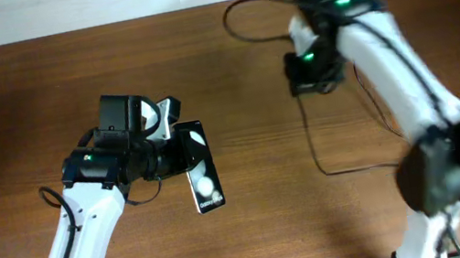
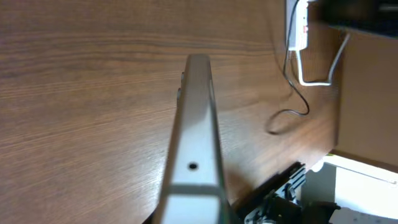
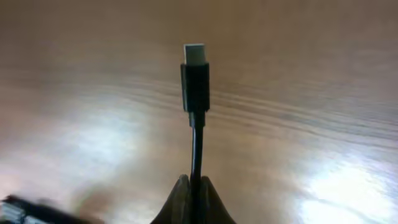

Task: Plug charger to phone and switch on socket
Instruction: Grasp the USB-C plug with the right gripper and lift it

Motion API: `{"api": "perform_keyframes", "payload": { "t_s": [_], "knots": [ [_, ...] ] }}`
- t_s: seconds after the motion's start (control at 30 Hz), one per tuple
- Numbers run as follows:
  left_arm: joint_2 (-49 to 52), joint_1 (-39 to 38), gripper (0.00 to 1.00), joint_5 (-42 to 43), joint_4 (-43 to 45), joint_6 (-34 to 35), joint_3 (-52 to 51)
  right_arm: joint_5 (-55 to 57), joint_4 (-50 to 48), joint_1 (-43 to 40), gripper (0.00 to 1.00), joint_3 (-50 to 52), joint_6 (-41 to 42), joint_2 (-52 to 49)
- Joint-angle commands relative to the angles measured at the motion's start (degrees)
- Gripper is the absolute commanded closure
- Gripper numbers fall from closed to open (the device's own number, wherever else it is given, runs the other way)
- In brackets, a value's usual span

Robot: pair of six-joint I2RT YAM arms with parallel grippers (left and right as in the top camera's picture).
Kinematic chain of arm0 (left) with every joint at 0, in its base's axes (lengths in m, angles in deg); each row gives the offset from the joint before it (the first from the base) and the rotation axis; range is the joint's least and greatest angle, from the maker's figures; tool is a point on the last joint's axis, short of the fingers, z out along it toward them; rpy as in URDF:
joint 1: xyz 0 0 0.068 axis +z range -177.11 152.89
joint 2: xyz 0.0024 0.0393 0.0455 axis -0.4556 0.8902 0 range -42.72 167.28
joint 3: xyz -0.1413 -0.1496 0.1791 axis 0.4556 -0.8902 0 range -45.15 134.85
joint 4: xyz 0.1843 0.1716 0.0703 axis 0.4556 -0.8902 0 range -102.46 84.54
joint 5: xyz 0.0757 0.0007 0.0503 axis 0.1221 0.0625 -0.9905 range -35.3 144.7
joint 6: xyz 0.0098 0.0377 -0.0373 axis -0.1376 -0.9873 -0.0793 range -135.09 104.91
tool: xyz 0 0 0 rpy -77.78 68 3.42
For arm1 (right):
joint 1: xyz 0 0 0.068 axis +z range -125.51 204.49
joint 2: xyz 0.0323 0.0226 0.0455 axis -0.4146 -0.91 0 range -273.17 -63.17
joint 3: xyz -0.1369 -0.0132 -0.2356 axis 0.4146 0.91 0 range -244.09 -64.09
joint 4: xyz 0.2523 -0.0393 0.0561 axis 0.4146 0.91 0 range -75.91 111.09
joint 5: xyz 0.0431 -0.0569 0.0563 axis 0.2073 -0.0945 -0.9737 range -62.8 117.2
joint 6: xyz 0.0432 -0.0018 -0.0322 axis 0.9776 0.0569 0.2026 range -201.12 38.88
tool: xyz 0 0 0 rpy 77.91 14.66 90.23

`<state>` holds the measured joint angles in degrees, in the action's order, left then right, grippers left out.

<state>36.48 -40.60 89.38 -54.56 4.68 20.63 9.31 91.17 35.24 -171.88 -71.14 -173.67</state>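
Two grips made, nothing joined: the left gripper (image 1: 182, 151) clamps the phone (image 1: 206, 184); at two o'clock from it, the right gripper (image 3: 193, 200) pinches the charger (image 3: 194, 78). Plugging remains. The socket (image 2: 297, 26) looks unswitched, though it is blurred.

Both arms share one build: smooth white tubular links joined by black, boxy joint housings. The left arm (image 1: 69, 252), at the lower left of the overhead frame, has a small green mark (image 1: 89, 157) on its black wrist housing, a white round cap (image 1: 150, 116) beside it and a thin black cable (image 1: 48, 195) looping off its side. The right arm (image 1: 400, 65), on the right side of that frame, shows green lights (image 1: 342, 3) on its upper black joints. On the right gripper (image 3: 194, 200), the fingers (image 3: 178, 204) look dark and tapered.
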Motion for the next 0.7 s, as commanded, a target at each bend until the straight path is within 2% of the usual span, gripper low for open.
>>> {"api": "perform_keyframes", "payload": {
  "t_s": [0.0,0.03,0.1,0.2,0.27,0.37,0.43,0.5,0.57,0.6,0.67],
  "knots": [
    [-0.13,-0.13,1.00,9.42,3.76,0.59,0.63,-2.47,4.20,0.57,0.96,-0.22,-4.11,11.39],
    [-0.13,-0.13,1.00,12.33,6.23,0.94,0.63,-2.47,6.10,1.11,0.96,-0.22,-4.68,14.53],
    [-0.13,-0.13,1.00,13.66,11.37,7.17,0.63,-2.01,9.53,3.61,0.96,1.09,-5.53,21.75],
    [-0.13,-0.13,1.00,16.41,23.10,18.95,0.63,-2.05,8.81,10.14,0.96,10.80,-2.75,35.12],
    [-0.13,-0.13,1.00,16.81,28.50,24.63,0.63,-1.68,4.20,16.59,0.96,21.00,1.29,43.63],
    [-0.13,-0.11,1.00,16.83,33.29,26.82,0.63,6.40,-7.96,29.20,0.96,36.24,11.52,53.27],
    [-0.13,-0.11,1.00,16.87,34.97,32.06,0.63,9.40,-16.83,37.62,0.96,43.71,12.00,53.16],
    [-0.13,-0.13,1.00,17.73,34.95,32.02,0.63,16.70,-19.69,41.90,0.96,44.09,12.00,48.74],
    [-0.13,-0.11,1.00,19.56,34.95,29.86,0.63,17.33,-20.96,42.23,0.96,44.09,13.09,46.16],
    [-0.13,-0.11,1.00,20.79,34.91,26.03,0.63,17.31,-21.42,42.23,0.96,44.09,13.27,45.86],
    [-0.13,0.26,1.00,21.09,33.59,24.87,0.63,17.29,-21.42,42.23,0.96,43.32,13.29,46.84]
  ]
}}
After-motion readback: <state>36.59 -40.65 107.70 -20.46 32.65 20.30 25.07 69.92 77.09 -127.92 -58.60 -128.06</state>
